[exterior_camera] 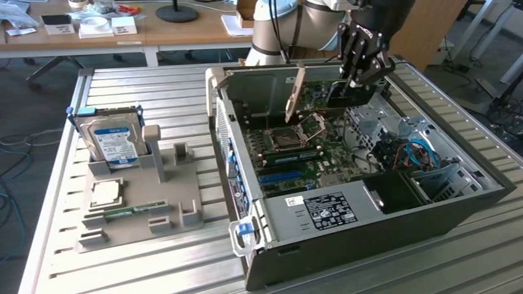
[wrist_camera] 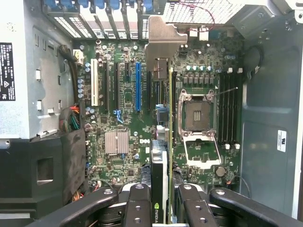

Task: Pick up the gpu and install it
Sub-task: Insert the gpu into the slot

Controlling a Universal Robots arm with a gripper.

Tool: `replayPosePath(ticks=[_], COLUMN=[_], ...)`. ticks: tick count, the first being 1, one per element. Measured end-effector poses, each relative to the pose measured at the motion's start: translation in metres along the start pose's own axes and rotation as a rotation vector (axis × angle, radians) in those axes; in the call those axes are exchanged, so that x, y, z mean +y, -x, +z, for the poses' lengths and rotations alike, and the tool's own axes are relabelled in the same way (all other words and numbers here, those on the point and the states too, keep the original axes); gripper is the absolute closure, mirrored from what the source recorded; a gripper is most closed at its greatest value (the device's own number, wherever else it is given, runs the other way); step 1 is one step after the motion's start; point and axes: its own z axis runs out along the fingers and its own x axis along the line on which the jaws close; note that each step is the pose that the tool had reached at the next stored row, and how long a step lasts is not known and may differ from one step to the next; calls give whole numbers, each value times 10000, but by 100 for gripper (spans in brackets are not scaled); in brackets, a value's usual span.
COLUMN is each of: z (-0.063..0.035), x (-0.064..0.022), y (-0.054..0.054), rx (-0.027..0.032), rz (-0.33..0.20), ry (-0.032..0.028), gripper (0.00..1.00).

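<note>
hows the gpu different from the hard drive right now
1. The gpu is clamped in the gripper over the motherboard inside the open case. The hard drive stands in the grey holder on the table, outside the case.
2. The gpu is a thin green board with a black cooler and a silver end bracket. The hard drive is a thicker silver block with a blue label.
Shared: both are flat parts standing on edge.

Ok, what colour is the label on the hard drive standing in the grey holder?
Mostly blue, on the hard drive; the exterior view shows it best.
</note>
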Motion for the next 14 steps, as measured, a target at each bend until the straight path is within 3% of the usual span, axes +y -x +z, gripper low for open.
replayPosePath(ticks=[14], z=[57], x=[7], y=[-3], rx=[-1], rz=[1], ry=[0], gripper=[74])
